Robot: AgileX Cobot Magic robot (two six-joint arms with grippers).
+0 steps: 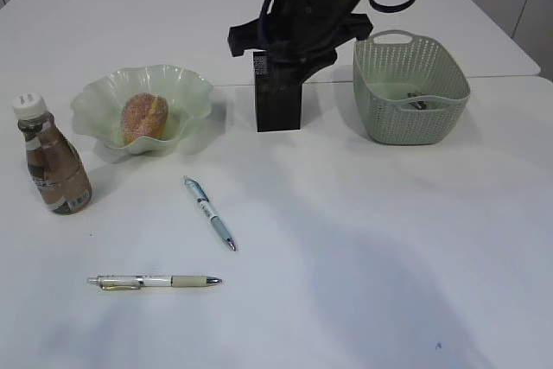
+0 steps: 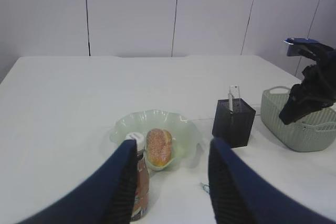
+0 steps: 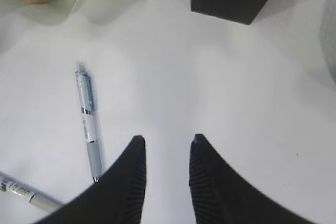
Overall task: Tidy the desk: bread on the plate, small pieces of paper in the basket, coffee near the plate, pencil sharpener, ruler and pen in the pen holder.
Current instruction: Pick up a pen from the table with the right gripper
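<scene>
The bread (image 1: 144, 117) lies in the plate (image 1: 192, 92), and the coffee (image 1: 54, 162) stands upright to its left. The black pen holder (image 1: 277, 108) has the clear ruler (image 2: 231, 97) sticking out of it. A blue-grey pen (image 1: 209, 213) and a second pen (image 1: 155, 281) lie flat on the desk (image 1: 363, 239). My right gripper (image 3: 166, 140) hangs open and empty over bare desk, right of the blue-grey pen (image 3: 88, 124). My left gripper (image 2: 173, 142) is open and empty, raised in front of the coffee (image 2: 140, 182) and plate. The pencil sharpener is out of view.
The basket (image 1: 410, 118) stands at the right with small dark bits (image 1: 419, 101) on its floor. My right arm (image 1: 302, 15) hides the top of the pen holder in the exterior view. A seam (image 1: 510, 77) crosses the desk behind the objects.
</scene>
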